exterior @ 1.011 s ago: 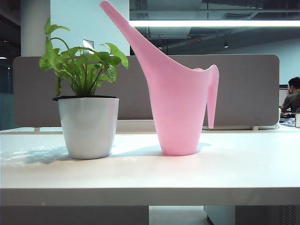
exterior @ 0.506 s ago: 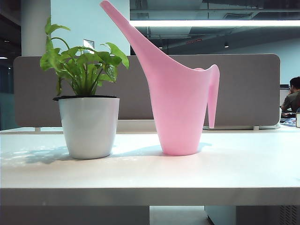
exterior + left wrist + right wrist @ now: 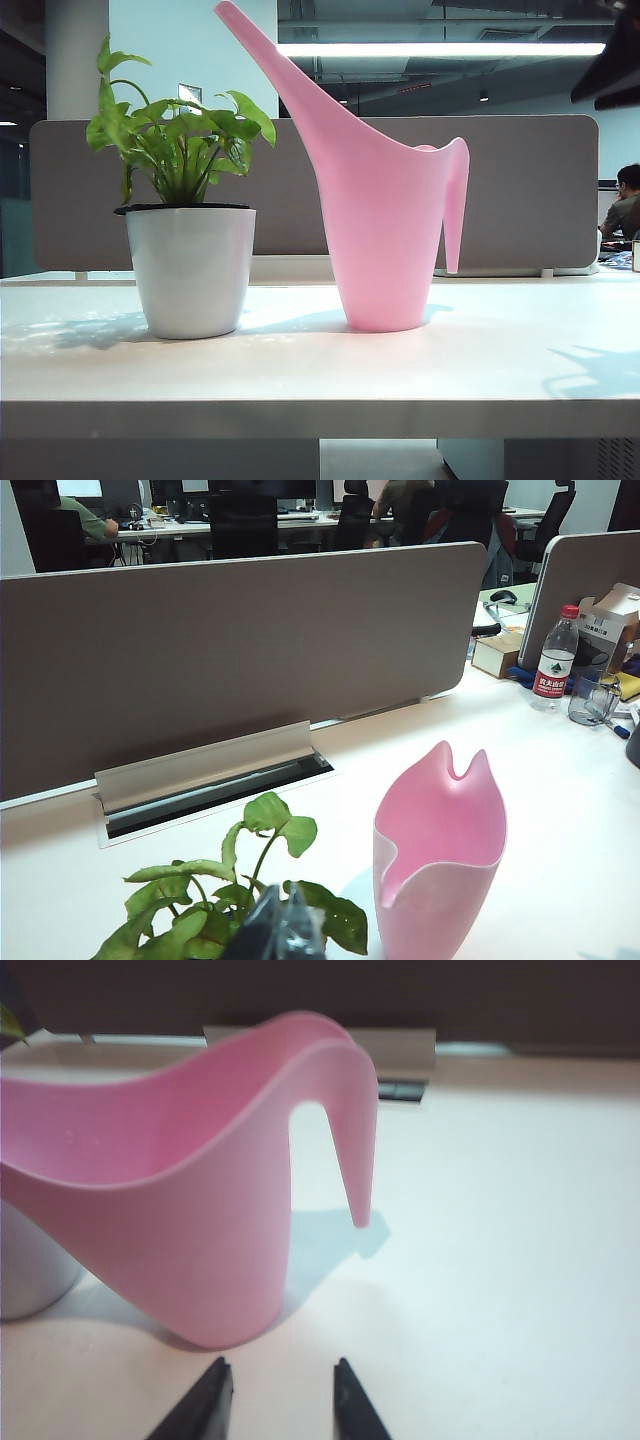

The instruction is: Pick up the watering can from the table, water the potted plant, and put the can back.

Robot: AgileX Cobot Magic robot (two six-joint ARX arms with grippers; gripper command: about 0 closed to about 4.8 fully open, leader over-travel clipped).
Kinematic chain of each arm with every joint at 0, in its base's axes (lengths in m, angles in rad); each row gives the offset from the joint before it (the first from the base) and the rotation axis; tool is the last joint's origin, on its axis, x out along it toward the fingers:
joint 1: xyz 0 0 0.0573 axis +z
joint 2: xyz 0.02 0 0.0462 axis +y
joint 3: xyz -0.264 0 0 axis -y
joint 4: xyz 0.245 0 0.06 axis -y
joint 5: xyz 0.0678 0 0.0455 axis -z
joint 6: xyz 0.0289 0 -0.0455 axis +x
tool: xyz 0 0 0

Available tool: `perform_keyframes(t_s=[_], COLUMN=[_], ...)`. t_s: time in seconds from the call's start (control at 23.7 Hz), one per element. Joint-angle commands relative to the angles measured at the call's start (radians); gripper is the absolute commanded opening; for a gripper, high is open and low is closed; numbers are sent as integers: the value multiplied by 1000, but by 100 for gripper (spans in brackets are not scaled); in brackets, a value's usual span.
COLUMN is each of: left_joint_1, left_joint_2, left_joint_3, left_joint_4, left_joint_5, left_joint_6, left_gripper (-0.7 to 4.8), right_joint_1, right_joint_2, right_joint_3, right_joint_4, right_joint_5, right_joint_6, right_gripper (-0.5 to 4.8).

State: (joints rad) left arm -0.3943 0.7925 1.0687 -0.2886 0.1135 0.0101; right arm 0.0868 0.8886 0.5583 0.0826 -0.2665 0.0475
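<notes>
The pink watering can (image 3: 385, 230) stands upright on the white table (image 3: 300, 370), its spout slanting up over the potted plant (image 3: 188, 260) to its left. My left gripper doesn't show in the exterior view; only a dark piece of the right gripper (image 3: 615, 55) cuts the top right corner. My left gripper (image 3: 283, 905) hovers shut above the plant's leaves (image 3: 230, 900), beside the can's open mouth (image 3: 440, 830). My right gripper (image 3: 282, 1364) is open and empty, high over the table, in front of the can and to its right, near its down-pointing handle (image 3: 358, 1160).
A grey-brown divider panel (image 3: 520, 190) runs along the table's back, with a cable slot (image 3: 215, 780) at its foot. Past the panel's end stand a water bottle (image 3: 553, 660), a glass (image 3: 592, 697) and boxes (image 3: 500, 652). A person (image 3: 625, 205) sits far right.
A dark part of the right gripper has come in at the top right corner, and its shadow now falls on the table's right side. Can and plant have not moved.
</notes>
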Motion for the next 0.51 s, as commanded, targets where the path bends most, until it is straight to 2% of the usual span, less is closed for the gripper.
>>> perform_keyframes(t_s=[0.04, 0.21, 0.34, 0.51], left_joint_1=[0, 0, 0, 0], left_joint_2=[-2, 3, 8, 8], left_joint_3=[3, 3, 3, 3], left_joint_4=[10, -13, -160, -298], left_joint_5=[3, 5, -4, -4], left_joint_6=[5, 5, 5, 5], left_gripper=[3, 3, 3, 3], right_joint_1=[11, 14, 14, 14], right_joint_2=[-7, -8, -6, 17], right_joint_3=[5, 5, 5, 5], right_joint_4=[28, 50, 57, 106], right_joint_5=[-6, -6, -2, -2], right_joint_6=[-1, -96, -219, -269], right_gripper=[149, 149, 149, 169])
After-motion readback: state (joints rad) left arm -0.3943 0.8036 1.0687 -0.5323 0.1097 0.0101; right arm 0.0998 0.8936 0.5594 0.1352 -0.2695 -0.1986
